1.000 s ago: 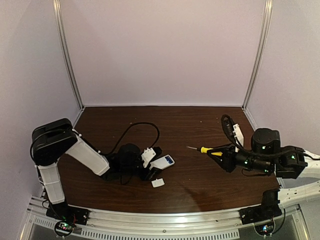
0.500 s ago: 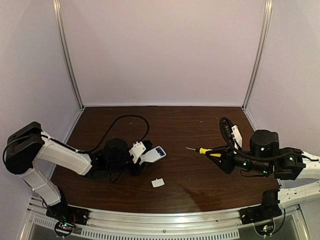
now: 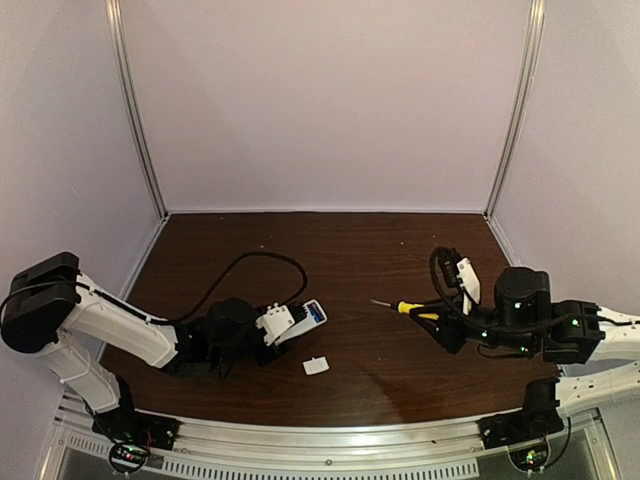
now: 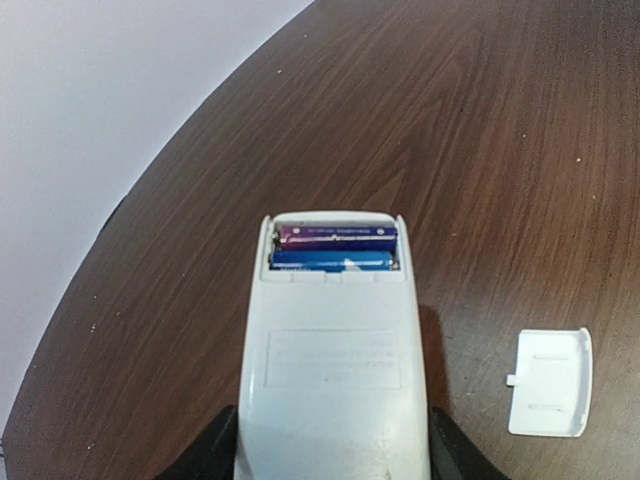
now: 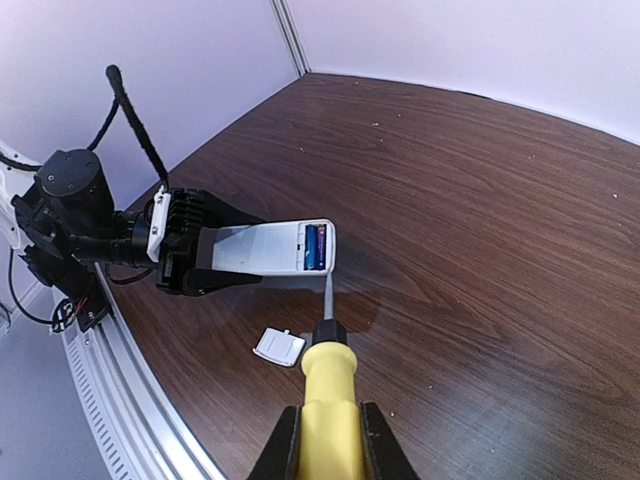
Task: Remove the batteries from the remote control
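Moved since earlier: left arm (image 3: 120, 325) has drawn back toward the left edge of the worktop (image 3: 380, 250), carrying the remote (image 3: 303, 317) with it and away from the loose cover (image 3: 316, 366). The right arm (image 3: 560, 330) has barely shifted.
Left jaws: grasping the remote by its sides, at the end away from the compartment.
Right jaws: clenched on the yellow handle of the screwdriver (image 5: 328, 390), blade aimed at the remote.
Remote: front-left part of the worktop, held just above the wood with a shadow under it, open end facing the right arm.
Batteries (image 4: 333, 250): both still seated side by side in the open compartment.
Cover: lying flat near the front edge, just beside the remote and apart from it.
Gap: from above, the blade tip and the compartment are well apart.
Risk, slip: the blade could skid off a round battery and jab the casing.
Risk, twist: prying at the free end could lever the remote round in its grip.
Risk, loss: a battery popped out hard could roll off the front edge.
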